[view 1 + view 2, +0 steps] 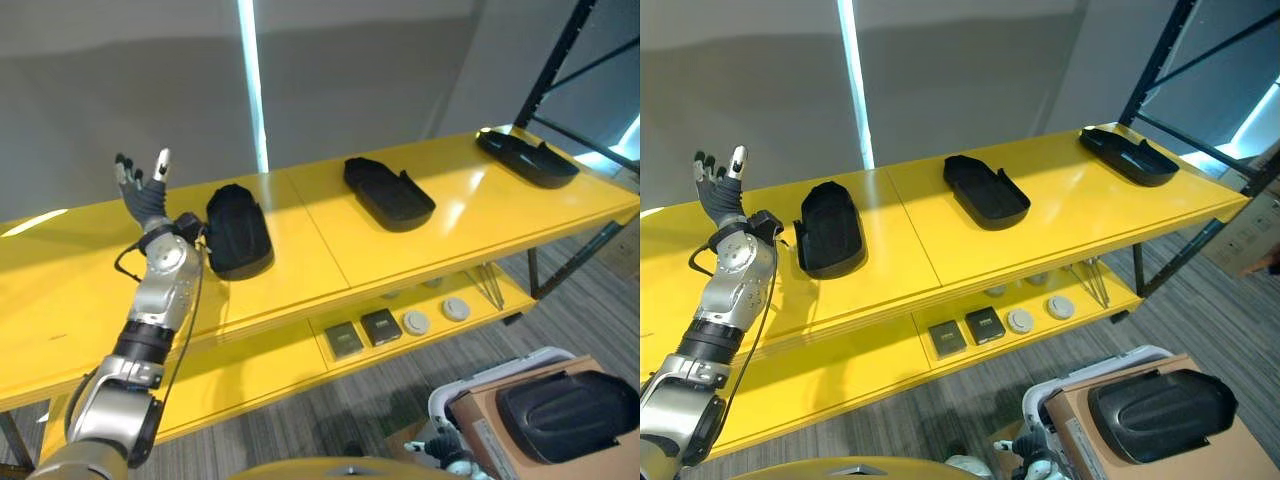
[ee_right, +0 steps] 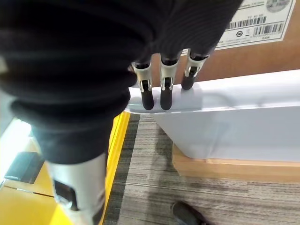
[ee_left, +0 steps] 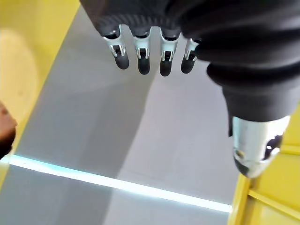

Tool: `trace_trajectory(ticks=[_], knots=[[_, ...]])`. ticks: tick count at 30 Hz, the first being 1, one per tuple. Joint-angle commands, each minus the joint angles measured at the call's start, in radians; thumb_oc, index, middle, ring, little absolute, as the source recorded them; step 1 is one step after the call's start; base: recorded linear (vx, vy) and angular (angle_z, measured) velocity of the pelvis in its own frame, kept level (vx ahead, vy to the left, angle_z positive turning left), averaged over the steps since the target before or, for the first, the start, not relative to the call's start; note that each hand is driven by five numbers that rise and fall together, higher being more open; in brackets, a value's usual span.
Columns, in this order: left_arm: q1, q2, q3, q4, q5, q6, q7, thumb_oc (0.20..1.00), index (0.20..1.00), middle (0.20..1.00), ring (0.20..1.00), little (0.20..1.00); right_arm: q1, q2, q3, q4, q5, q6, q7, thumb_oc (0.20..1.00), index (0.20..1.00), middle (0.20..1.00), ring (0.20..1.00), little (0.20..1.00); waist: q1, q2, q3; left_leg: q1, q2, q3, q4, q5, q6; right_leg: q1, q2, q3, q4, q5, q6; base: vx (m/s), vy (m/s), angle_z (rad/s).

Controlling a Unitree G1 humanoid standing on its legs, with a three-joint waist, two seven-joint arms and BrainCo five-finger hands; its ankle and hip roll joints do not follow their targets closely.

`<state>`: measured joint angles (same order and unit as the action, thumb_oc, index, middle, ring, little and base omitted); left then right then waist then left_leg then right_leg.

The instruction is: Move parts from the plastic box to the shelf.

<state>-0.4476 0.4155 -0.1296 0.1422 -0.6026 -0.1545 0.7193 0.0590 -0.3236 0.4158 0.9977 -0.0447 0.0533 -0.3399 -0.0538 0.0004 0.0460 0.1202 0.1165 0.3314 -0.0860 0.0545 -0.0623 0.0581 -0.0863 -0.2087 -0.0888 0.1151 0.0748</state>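
While its left end runs out of view, the yellow shelf [image 1: 330, 250] spans the scene, with three black parts lying on its top level: one [image 1: 238, 230] beside the left hand, one [image 1: 388, 192] in the middle, one [image 1: 526, 156] near the dark upright at the right end. On the lower level [image 1: 840, 375], partly hidden under the top board's edge, lie two dark square pieces [image 1: 967, 331] and pale round discs [image 1: 1040, 313]; thin rods beside them are hard to make out.

At the lower right a white plastic box [image 1: 480, 385] is cut off by the edge; brown cardboard [image 1: 1160, 450] inside it carries a fourth black part [image 1: 1160, 412].

Raised above the shelf's top level, just left of the nearest part and apart from it, the left hand [image 1: 140, 190] has its fingers spread straight and holds nothing.

Low by the box, the right hand [image 2: 161, 89] has straight fingers hanging at the box's white rim, empty; whether they touch the rim cannot be told, and its thumb is in view.
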Motion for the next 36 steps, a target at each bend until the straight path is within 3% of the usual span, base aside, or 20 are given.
trace_trajectory(ticks=[1,4,11,12,16,17,18,19,20,21,36], knots=[[-0.018,0.042,-0.013,-0.038,0.112,0.001,-0.192,1.000,1.000,1.000,1.000,1.000,-0.014,0.052,0.003,0.061,0.023,0.012,0.023,1.000,1.000,1.000,1.000,1.000,0.019,0.017,0.019,0.002,0.029,-0.033,0.001,-0.056,-0.002,0.034,-0.033,0.015,0.012,-0.103,0.064,-0.02,0.016,0.03],[0.118,0.081,-0.077,-0.213,0.110,0.036,-0.517,1.000,1.000,1.000,1.000,1.000,0.006,0.030,-0.029,0.022,0.008,0.028,0.036,1.000,1.000,1.000,1.000,1.000,0.039,0.019,0.029,-0.003,0.032,-0.035,0.003,-0.055,-0.003,0.036,-0.034,0.006,0.007,-0.096,0.064,-0.01,0.034,0.05],[0.207,0.099,-0.121,-0.118,0.044,0.049,-0.697,1.000,1.000,1.000,1.000,1.000,0.019,0.001,-0.042,0.022,-0.002,0.014,0.048,1.000,1.000,1.000,1.000,1.000,0.040,0.026,0.035,-0.011,0.032,-0.028,0.008,-0.051,-0.002,0.029,-0.035,0.009,0.007,-0.090,0.063,0.00,0.029,0.00],[0.231,0.087,-0.137,-0.098,0.059,0.029,-0.716,1.000,1.000,1.000,1.000,1.000,0.019,-0.002,-0.044,0.023,-0.002,0.009,0.047,1.000,1.000,1.000,1.000,1.000,0.040,0.027,0.039,-0.013,0.032,-0.028,0.008,-0.050,-0.001,0.027,-0.035,0.010,0.007,-0.088,0.062,-0.01,0.036,-0.04],[0.260,0.070,-0.161,-0.074,0.077,0.025,-0.727,1.000,1.000,1.000,1.000,1.000,0.020,-0.008,-0.049,0.024,-0.001,0.004,0.048,1.000,1.000,1.000,1.000,1.000,0.040,0.027,0.045,-0.016,0.032,-0.028,0.009,-0.049,0.000,0.025,-0.035,0.011,0.005,-0.086,0.062,0.00,0.000,0.00],[0.270,0.060,-0.174,-0.056,0.082,0.030,-0.723,0.959,0.959,0.959,0.959,0.959,0.022,-0.011,-0.048,0.019,-0.002,0.006,0.051,1.000,1.000,1.000,1.000,1.000,0.038,0.027,0.048,-0.017,0.032,-0.027,0.008,-0.048,-0.001,0.025,-0.036,0.009,0.005,-0.085,0.062,0.00,0.000,0.00],[0.268,0.058,-0.181,-0.042,0.084,0.028,-0.726,0.611,0.611,0.611,0.611,0.611,0.023,-0.011,-0.048,0.018,-0.005,0.008,0.052,1.000,1.000,1.000,1.000,1.000,0.036,0.027,0.049,-0.017,0.032,-0.026,0.008,-0.048,0.000,0.024,-0.036,0.010,0.005,-0.085,0.063,0.00,0.000,0.00],[0.268,0.055,-0.190,-0.024,0.073,0.020,-0.734,0.454,0.454,0.454,0.454,0.454,0.022,-0.011,-0.046,0.017,-0.005,0.010,0.053,1.000,1.000,1.000,1.000,1.000,0.035,0.026,0.050,-0.017,0.032,-0.025,0.009,-0.047,0.000,0.024,-0.036,0.011,0.005,-0.084,0.063,0.00,0.000,0.00],[0.268,0.054,-0.192,-0.021,0.070,0.020,-0.736,0.404,0.404,0.404,0.404,0.404,0.022,-0.011,-0.046,0.017,-0.004,0.011,0.053,1.000,1.000,1.000,1.000,1.000,0.035,0.026,0.050,-0.017,0.032,-0.025,0.009,-0.047,0.000,0.024,-0.036,0.011,0.005,-0.084,0.063,0.00,0.000,0.00],[0.266,0.049,-0.199,-0.012,0.060,0.018,-0.739,0.213,0.213,0.213,0.213,0.213,0.020,-0.012,-0.044,0.020,-0.002,0.011,0.053,1.000,1.000,1.000,1.000,1.000,0.034,0.025,0.051,-0.017,0.032,-0.025,0.009,-0.047,0.000,0.023,-0.037,0.010,0.005,-0.083,0.063,0.00,0.000,0.00],[0.201,-0.049,-0.302,0.079,-0.034,-0.015,-0.729,0.200,0.200,0.200,0.200,0.200,0.020,-0.010,-0.022,-0.002,-0.008,0.017,0.051,1.000,1.000,1.000,1.000,1.000,0.000,0.017,0.073,-0.028,0.039,-0.011,0.017,-0.044,-0.001,0.003,-0.032,0.028,0.012,-0.076,0.062,0.00,0.000,0.00]])
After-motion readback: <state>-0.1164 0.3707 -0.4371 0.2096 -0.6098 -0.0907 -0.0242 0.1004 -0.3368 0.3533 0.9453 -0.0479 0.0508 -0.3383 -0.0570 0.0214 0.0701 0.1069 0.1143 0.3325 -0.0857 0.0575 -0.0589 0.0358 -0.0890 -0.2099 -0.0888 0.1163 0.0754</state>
